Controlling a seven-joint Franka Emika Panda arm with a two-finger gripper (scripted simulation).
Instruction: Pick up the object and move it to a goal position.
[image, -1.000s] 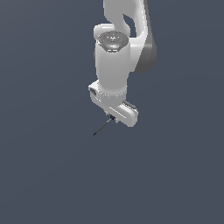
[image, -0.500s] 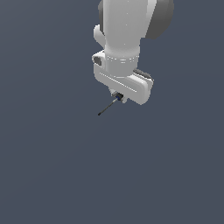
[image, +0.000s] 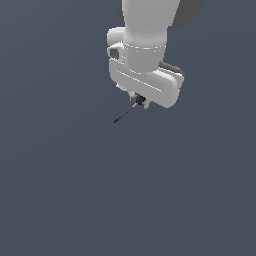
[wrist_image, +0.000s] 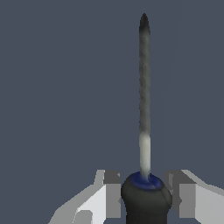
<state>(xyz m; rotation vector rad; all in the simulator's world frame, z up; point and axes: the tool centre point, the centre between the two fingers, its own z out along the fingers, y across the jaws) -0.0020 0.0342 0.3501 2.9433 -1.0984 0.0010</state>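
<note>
My exterior camera looks steeply down from a distance; my wrist camera peers close past the fingers (wrist_image: 109, 197). Both catch the screwdriver (image: 128, 112).

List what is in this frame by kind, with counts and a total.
Screwdriver: 1, black handle with a blue ring, thin dark shaft, handle gripped between the pincer's fingers
Robot arm: 1, white
Pincer: 1, shut on the screwdriver handle
Total: 3

Screwdriver (wrist_image: 145, 192): black handle, blue collar, seemingly grey-dark shaft.
</note>
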